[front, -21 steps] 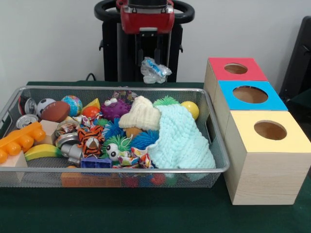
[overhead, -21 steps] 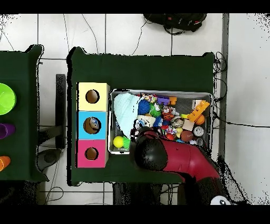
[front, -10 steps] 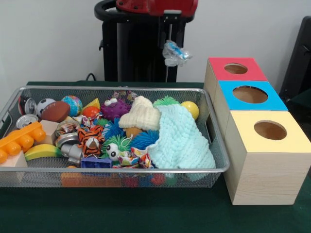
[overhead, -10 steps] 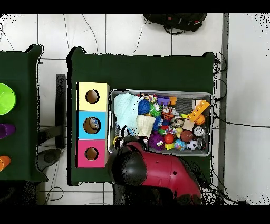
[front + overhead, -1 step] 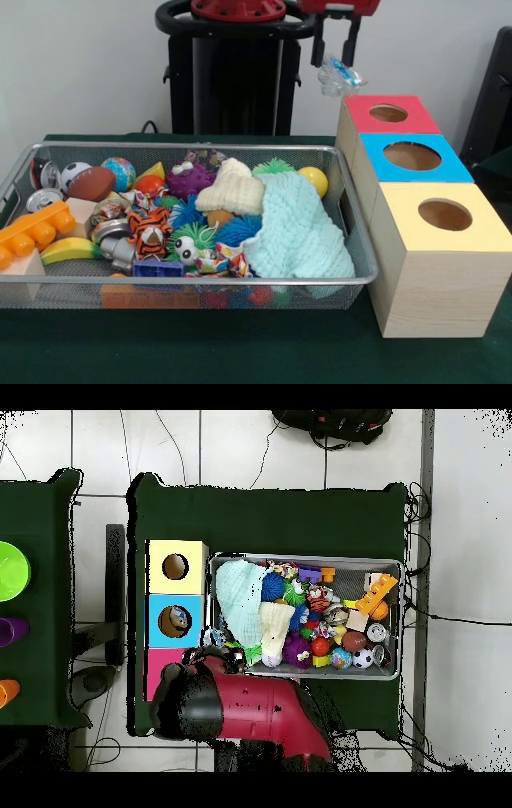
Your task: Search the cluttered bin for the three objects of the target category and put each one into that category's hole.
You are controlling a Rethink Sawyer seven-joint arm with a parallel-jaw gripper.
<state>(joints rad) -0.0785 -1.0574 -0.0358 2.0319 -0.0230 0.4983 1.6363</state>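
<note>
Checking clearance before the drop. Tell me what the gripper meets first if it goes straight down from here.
Likely the bin's right edge, beside the red-topped box. The gripper holds a crumpled plastic piece beside that box's near-left corner, so depth is unclear; it could miss onto the table.

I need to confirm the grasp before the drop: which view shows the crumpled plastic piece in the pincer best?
The front view. The pincer hangs there in the open, shut on the crumpled plastic piece, beside the red box. In the overhead view the arm covers that spot and the red box, so the piece can only partly be seen.
</note>
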